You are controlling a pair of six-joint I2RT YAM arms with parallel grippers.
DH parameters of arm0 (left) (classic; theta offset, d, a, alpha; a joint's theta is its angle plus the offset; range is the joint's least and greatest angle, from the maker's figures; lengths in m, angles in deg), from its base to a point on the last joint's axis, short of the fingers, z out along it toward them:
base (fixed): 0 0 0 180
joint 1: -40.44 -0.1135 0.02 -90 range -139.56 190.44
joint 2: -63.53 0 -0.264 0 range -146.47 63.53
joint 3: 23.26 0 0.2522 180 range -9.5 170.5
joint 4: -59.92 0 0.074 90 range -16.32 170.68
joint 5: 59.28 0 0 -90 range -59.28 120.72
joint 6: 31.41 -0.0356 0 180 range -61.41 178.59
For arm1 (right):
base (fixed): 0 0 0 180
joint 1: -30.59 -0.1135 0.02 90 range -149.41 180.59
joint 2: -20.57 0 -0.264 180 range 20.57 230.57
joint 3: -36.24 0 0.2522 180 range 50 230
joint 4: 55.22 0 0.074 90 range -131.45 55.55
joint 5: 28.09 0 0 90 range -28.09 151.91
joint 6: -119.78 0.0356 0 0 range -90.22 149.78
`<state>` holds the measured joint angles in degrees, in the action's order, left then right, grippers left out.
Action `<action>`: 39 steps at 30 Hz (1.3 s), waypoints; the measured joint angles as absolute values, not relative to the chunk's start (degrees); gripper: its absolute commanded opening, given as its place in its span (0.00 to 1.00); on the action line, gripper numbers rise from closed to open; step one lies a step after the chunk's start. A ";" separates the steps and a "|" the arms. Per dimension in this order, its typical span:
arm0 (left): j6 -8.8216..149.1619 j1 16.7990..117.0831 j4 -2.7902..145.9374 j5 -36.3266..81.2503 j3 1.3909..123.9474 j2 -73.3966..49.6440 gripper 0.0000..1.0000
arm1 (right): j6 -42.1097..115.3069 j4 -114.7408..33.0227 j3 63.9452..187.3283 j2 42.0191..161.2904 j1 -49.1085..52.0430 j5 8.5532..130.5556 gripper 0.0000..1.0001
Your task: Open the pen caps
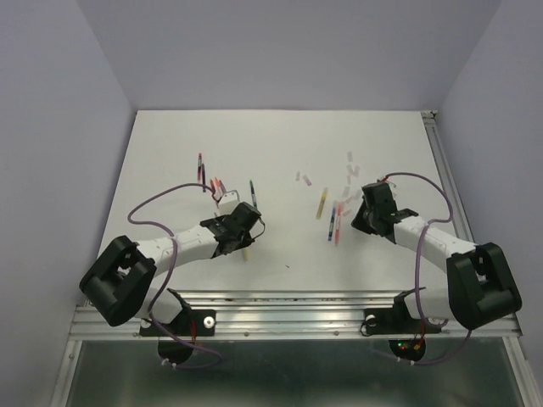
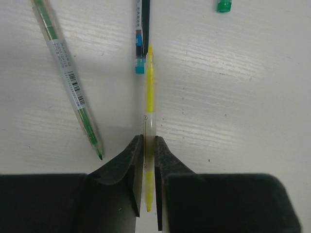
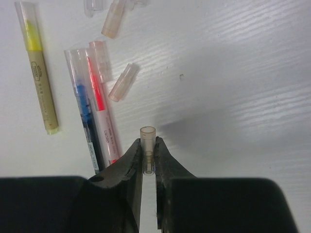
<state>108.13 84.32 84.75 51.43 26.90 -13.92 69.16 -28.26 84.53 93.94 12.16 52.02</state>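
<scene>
My left gripper (image 2: 149,141) is shut on a thin yellow pen (image 2: 150,92), gripping its clear barrel; the yellow tip points away over the table and has no cap on it. My right gripper (image 3: 148,144) is shut on a pale translucent pen cap (image 3: 147,132), held upright with its open end showing. Loose caps (image 3: 123,81) lie beyond it, beside a blue pen (image 3: 86,114) and a red pen (image 3: 102,109) that have caps on. In the top view the left gripper (image 1: 240,222) is left of centre and the right gripper (image 1: 366,208) is at the right.
An uncapped green pen (image 2: 68,82), a dark pen with a blue end (image 2: 141,39) and the green end of another pen lie near the left gripper. A capped yellow highlighter (image 3: 38,73) lies left of the blue pen. More loose caps (image 1: 348,170) are scattered at the centre right.
</scene>
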 measured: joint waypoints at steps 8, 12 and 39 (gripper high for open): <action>107.43 84.32 86.67 51.50 29.57 -15.80 0.49 | 68.55 -28.39 88.20 101.63 12.90 52.05 0.20; 106.56 84.30 87.24 50.80 30.40 -13.90 0.71 | 68.72 -28.55 88.20 102.00 12.90 52.42 0.33; 91.93 86.37 78.74 36.66 61.07 -32.78 0.99 | 69.18 -23.35 88.18 74.75 12.90 50.95 1.00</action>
<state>91.93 86.37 78.74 36.66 61.07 -32.78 69.18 -23.35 88.18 74.75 12.90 50.95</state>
